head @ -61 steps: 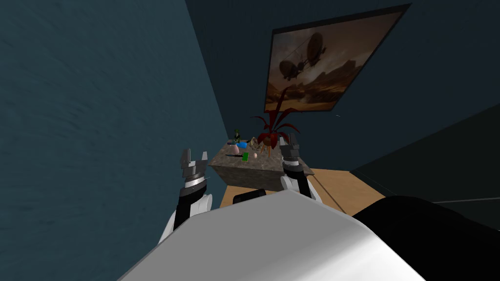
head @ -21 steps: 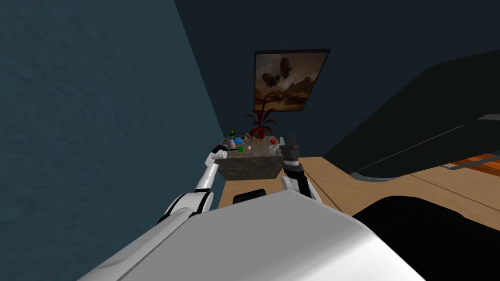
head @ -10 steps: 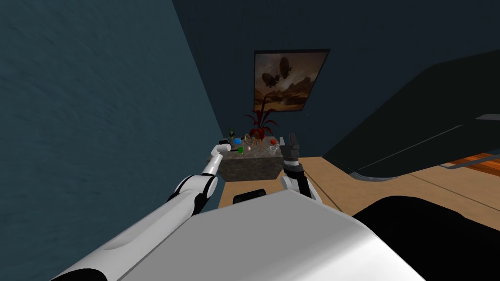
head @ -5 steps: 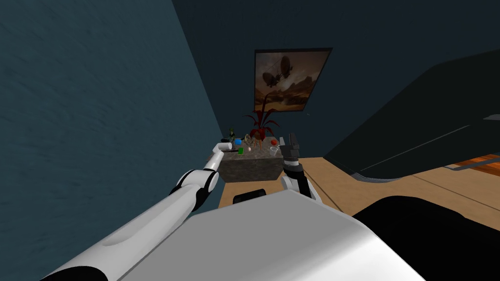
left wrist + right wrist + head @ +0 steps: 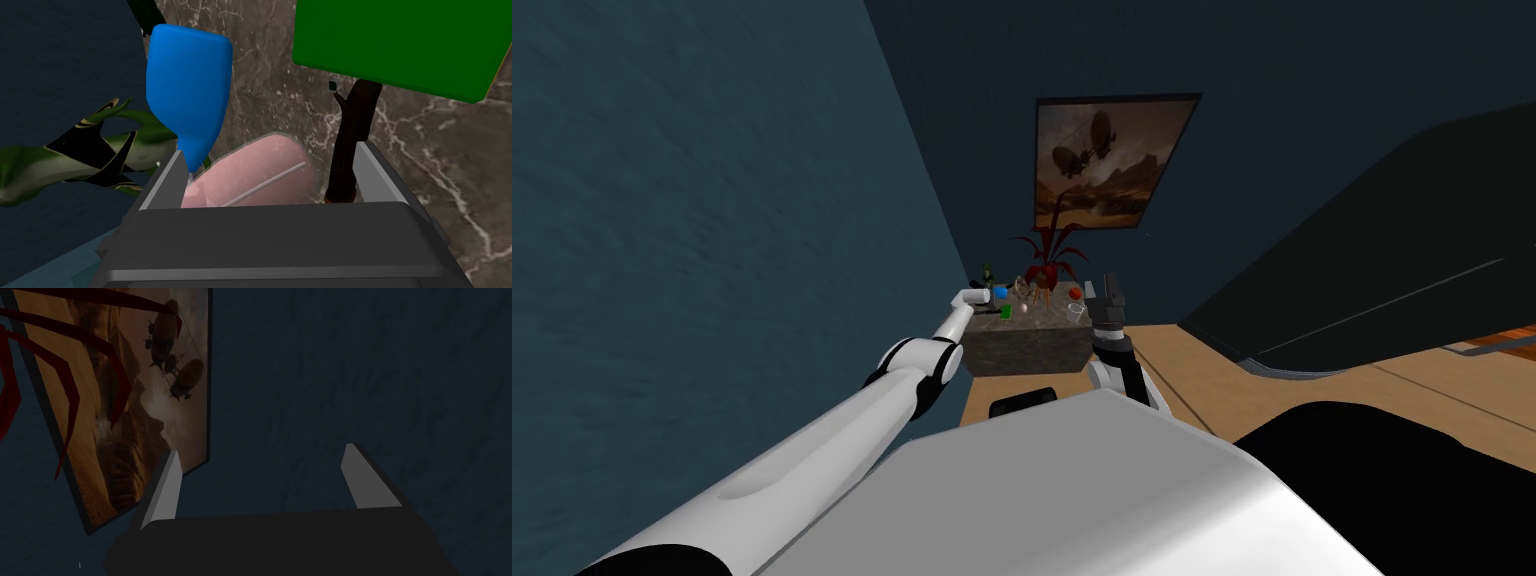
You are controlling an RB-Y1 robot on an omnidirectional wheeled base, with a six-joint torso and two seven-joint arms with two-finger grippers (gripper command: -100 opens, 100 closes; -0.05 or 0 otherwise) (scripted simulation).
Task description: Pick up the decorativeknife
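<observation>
The decorative knife [image 5: 351, 131] is a dark brown, knobbly piece lying on the marble table top [image 5: 440, 165]. Its far end runs under a green block [image 5: 400, 45]. My left gripper [image 5: 272, 172] is open just above the table. The knife's near end sits right against the inside of one finger [image 5: 372, 172]. A pink rounded object [image 5: 250, 175] with a thin grey line across it takes up the rest of the gap. In the head view my left arm reaches to the table's left side, wrist [image 5: 968, 298] over it. My right gripper [image 5: 1104, 291] [image 5: 260, 473] is open, raised by the table's right front corner.
A blue vase-like piece [image 5: 187, 95] stands beside the other left finger, with a green and black figure [image 5: 75, 160] past it. The small stone table [image 5: 1027, 345] stands in the corner against dark walls, carrying a red plant [image 5: 1047, 255], a clear cup [image 5: 1075, 311] and a red ball [image 5: 1075, 293].
My left arm has stretched farther forward over the table's left side, and the head view has shifted slightly. The right arm has stayed where it was.
</observation>
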